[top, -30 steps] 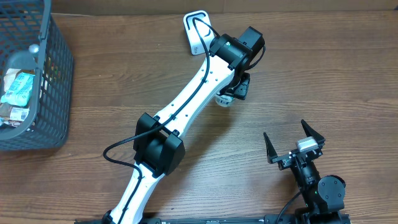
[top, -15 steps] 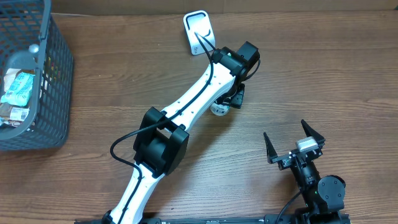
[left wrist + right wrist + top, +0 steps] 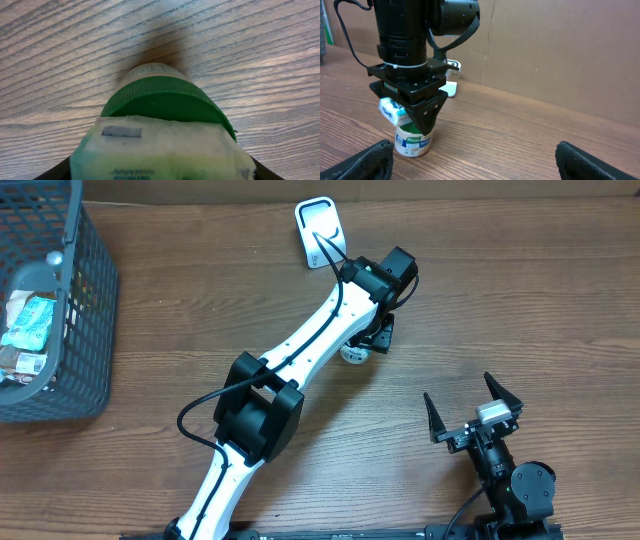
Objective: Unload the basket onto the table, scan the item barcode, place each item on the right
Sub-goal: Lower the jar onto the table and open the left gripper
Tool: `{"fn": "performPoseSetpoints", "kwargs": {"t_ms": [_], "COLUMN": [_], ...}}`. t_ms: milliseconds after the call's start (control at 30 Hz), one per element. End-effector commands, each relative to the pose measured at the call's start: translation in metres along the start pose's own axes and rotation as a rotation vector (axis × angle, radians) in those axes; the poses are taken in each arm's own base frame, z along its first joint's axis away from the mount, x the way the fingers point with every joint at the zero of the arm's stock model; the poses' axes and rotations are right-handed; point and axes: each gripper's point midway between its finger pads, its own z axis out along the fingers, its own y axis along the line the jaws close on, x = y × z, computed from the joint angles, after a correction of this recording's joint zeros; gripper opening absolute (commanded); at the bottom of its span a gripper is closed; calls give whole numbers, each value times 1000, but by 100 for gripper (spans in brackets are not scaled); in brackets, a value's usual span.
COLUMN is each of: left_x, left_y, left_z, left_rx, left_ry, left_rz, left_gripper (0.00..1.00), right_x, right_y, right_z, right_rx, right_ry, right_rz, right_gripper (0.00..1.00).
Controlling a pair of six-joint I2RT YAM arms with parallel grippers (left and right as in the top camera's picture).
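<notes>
Counter [image 3: 500, 300] of brown wood with two robot arms. The left arm [image 3: 300, 350] reaches from 7 o'clock to just past the centre, its wrist pointing down. The left jaws are clamped on a pale green and white packet [image 3: 391, 110], which sticks out to one side. Directly under the packet is a small jar [image 3: 413, 142] with a green lid [image 3: 165, 102]. Whether the jaw tips also touch the lid cannot be told. A white scanner [image 3: 320, 228] lies at 12 o'clock, near the jar. A dark basket [image 3: 75, 330] holding packets sits at 9 o'clock. The right jaws, at 5 o'clock, stand wide apart.
</notes>
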Motion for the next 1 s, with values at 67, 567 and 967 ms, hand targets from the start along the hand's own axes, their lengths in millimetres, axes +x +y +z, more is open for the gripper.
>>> {"fn": "performPoseSetpoints", "kwargs": {"t_ms": [67, 567, 967], "left_x": [2, -2, 2], "left_y": [3, 0, -2], "left_z": [9, 11, 11], "left_rx": [-19, -9, 3], "left_ry": [8, -11, 9], "left_rz": [-20, -20, -19], "left_gripper": [47, 47, 60], "right_x": [2, 2, 2], "right_y": [1, 1, 1], "right_z": [0, 0, 0], "right_rx": [-3, -3, -3], "right_ry": [-2, -2, -2], "right_rz": [-1, -1, -1], "right_gripper": [100, 100, 100]}}
